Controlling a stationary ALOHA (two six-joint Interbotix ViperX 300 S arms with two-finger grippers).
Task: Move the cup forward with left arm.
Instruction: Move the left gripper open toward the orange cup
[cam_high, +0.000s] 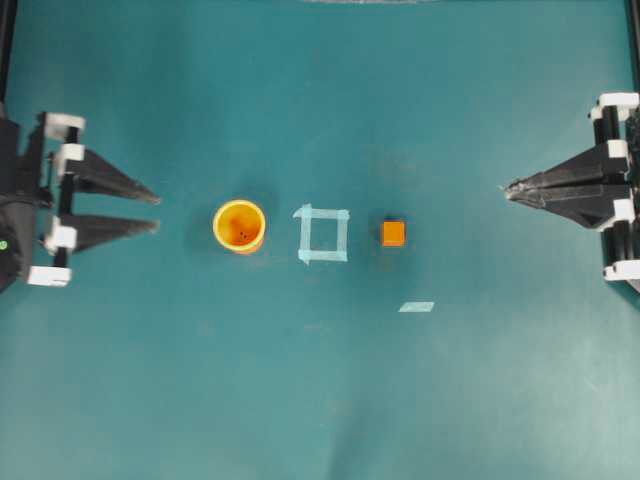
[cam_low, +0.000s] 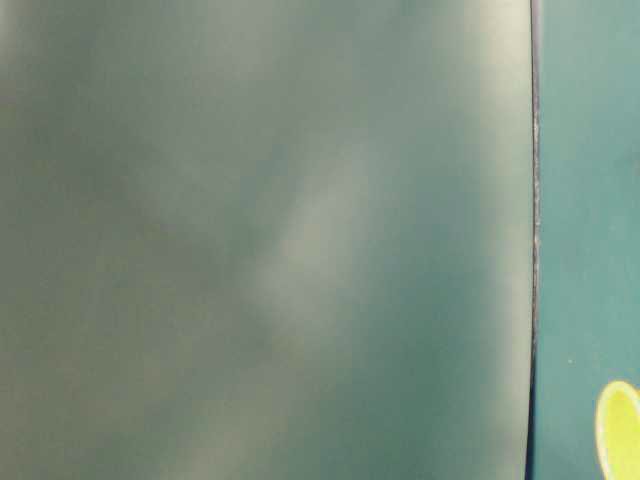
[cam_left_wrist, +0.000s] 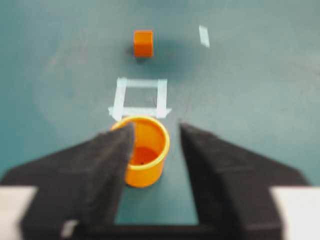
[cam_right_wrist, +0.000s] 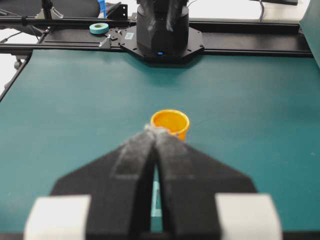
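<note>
Teal table (cam_high: 320, 400), seen from above; the cup (cam_high: 239, 226) stands upright a little left of centre, open mouth up, orange wall with a paler yellow rim; a square outline of pale tape (cam_high: 323, 234) lies just at the cup's 3 o'clock, apart from it; an orange cube (cam_high: 393, 233) sits further along the same line, past the square; a short loose tape strip (cam_high: 416, 307) lies at the cube's 5 o'clock. The left gripper (cam_high: 155, 212) is moving at the cup's 9 o'clock near the table's left edge, jaws spread with a clear gap between the two black fingers, tips short of the cup and touching nothing; its wrist view shows the cup (cam_left_wrist: 145, 150) beyond the parted fingers, partly behind the left one, with the tape square (cam_left_wrist: 139, 97) and cube (cam_left_wrist: 143, 43) in line beyond. The right gripper (cam_high: 510, 187) sits at the far 3 o'clock edge, fingers pressed together to a point, holding nothing; its wrist view confirms the tips meeting, cup (cam_right_wrist: 170, 123) beyond them. The table-level view is mostly blur; only a yellow rim sliver (cam_low: 620, 430) shows at the lower right.
</note>
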